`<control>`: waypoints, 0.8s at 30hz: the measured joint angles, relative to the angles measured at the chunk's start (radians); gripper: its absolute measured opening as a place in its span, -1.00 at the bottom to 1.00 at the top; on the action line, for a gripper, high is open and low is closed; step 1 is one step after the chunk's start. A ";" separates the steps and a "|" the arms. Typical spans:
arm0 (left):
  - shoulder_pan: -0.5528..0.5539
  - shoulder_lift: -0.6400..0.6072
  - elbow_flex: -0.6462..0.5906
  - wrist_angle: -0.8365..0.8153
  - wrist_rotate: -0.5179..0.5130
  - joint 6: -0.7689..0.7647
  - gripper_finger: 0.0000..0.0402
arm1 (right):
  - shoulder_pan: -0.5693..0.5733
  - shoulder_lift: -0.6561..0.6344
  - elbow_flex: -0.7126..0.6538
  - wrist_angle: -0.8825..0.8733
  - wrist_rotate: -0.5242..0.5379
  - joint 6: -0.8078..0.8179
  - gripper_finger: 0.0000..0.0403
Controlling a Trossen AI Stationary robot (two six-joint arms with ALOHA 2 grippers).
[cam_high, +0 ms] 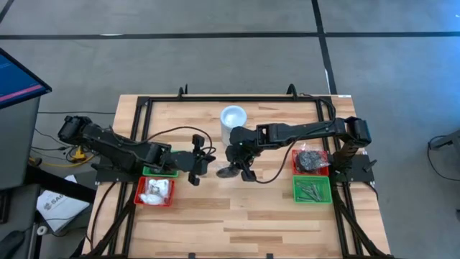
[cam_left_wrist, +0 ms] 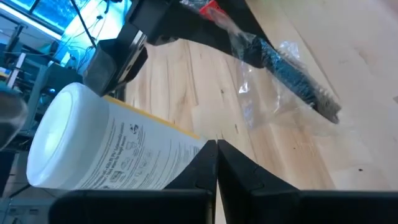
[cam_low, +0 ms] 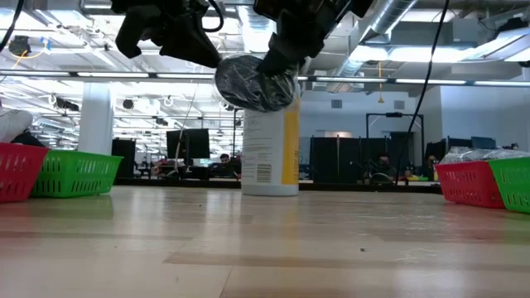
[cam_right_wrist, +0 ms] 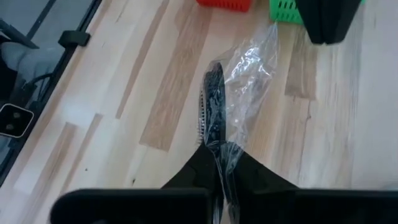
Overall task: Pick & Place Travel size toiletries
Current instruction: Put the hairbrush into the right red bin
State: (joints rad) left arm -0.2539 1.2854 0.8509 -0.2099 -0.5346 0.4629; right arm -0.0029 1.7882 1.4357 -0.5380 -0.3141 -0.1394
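Note:
A dark oblong comb-like piece in a clear crinkled wrapper [cam_right_wrist: 214, 106] is shut in my right gripper [cam_right_wrist: 219, 149], near the table's middle [cam_high: 228, 173]. In the low view the wrapped piece [cam_low: 257, 83] hangs above the wood in front of the tall white canister [cam_low: 269, 149]. My left gripper [cam_left_wrist: 216, 146] is shut on nothing and hovers just left of the piece [cam_high: 194, 169]. The canister [cam_high: 233, 117] stands upright on its base behind both grippers. My right gripper pinches one end of the wrapped dark piece [cam_right_wrist: 216, 142] between its two fingers, wrapper and piece together. The fingers slant down from above and lie along its length. The piece points away from the fingertips, lifted clear of the table, with loose wrapper [cam_right_wrist: 252, 59] spreading beside it.
A red tray [cam_high: 154, 201] with white packets and a green tray [cam_high: 151, 172] sit at the left. At the right are a red tray [cam_high: 296, 162] holding dark items and a green tray [cam_high: 295, 188] holding thin silvery tubes. Bare wood lies toward the near edge.

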 joint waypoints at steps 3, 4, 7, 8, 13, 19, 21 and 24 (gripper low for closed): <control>0.001 0.000 0.000 0.001 0.000 0.000 -0.98 | 0.000 0.000 0.000 -0.017 0.000 0.000 -0.97; 0.003 0.000 0.000 0.000 0.000 -0.001 -0.98 | 0.000 -0.001 0.000 -0.028 0.000 0.000 -0.97; 0.005 0.000 0.000 0.000 0.001 -0.038 -0.98 | -0.007 -0.010 0.000 -0.083 0.000 -0.002 -0.98; 0.007 0.000 0.000 0.000 0.001 -0.055 -0.98 | -0.010 -0.011 0.001 -0.103 0.001 -0.002 -0.98; 0.005 0.000 0.000 0.001 0.002 -0.087 -0.98 | -0.027 -0.026 0.002 -0.205 0.005 0.006 -0.98; 0.004 0.000 0.000 0.001 0.003 -0.112 -0.98 | -0.039 -0.049 0.003 -0.345 0.008 0.009 -0.99; 0.004 0.000 0.000 0.001 0.003 -0.137 -0.98 | -0.039 -0.054 0.000 -0.403 0.008 0.020 -0.98; 0.004 0.000 0.000 0.001 0.003 -0.173 -0.98 | -0.044 -0.058 0.001 -0.465 0.009 0.035 -0.99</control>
State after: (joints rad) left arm -0.2501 1.2854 0.8508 -0.2092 -0.5312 0.2900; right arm -0.0466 1.7300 1.4363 -1.0026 -0.3053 -0.1046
